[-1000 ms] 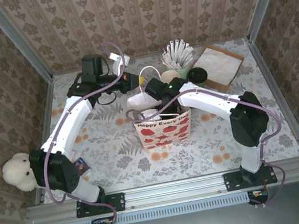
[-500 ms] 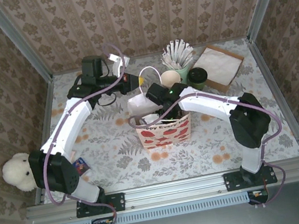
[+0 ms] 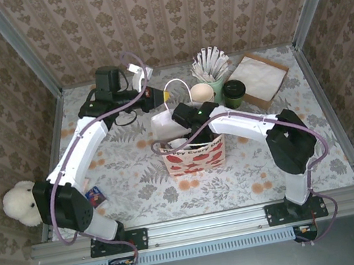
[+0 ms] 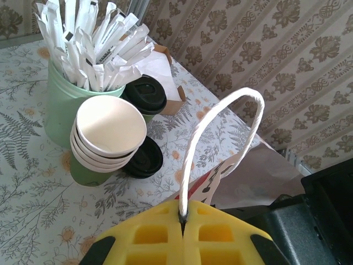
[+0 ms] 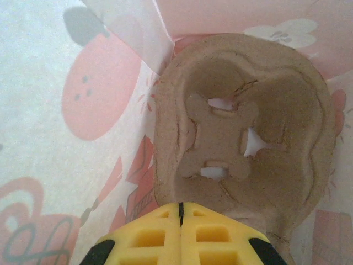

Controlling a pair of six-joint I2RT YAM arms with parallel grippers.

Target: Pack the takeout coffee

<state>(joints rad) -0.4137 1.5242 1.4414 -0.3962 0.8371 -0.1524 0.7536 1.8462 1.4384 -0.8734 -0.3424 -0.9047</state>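
The takeout coffee (image 3: 234,89), a small green paper cup under a black plastic lid (image 4: 144,95), stands upright on the table (image 3: 131,182) at the back, right of centre. It is just beside the green holder of wrapped sticks (image 4: 63,105) and the stack of lidless cups (image 4: 107,135), and apart from the red-and-white paper bag (image 3: 195,155), with no tool on it. The left tool (image 4: 182,214) is clamped on the bag's white twisted handle (image 4: 234,95) and holds it up from the far-left side. The right tool (image 5: 180,207) is down inside the bag with its jaws together, apparently pinched on the near edge of a moulded pulp cup carrier (image 5: 242,132) that lies against the bag's inner wall (image 5: 83,83). A loose black lid (image 4: 142,158) lies flat on the table by the cup stack. The coffee will probably handle as a light, soft-walled thing: the paper should give under a hard squeeze, and the lid is likely only pressed on and slick. Whether it is full cannot be told, so it is best treated as if it could spill. A hold across the body, below the lid's rim, seems safest, with the cup upright on its way into a carrier well.
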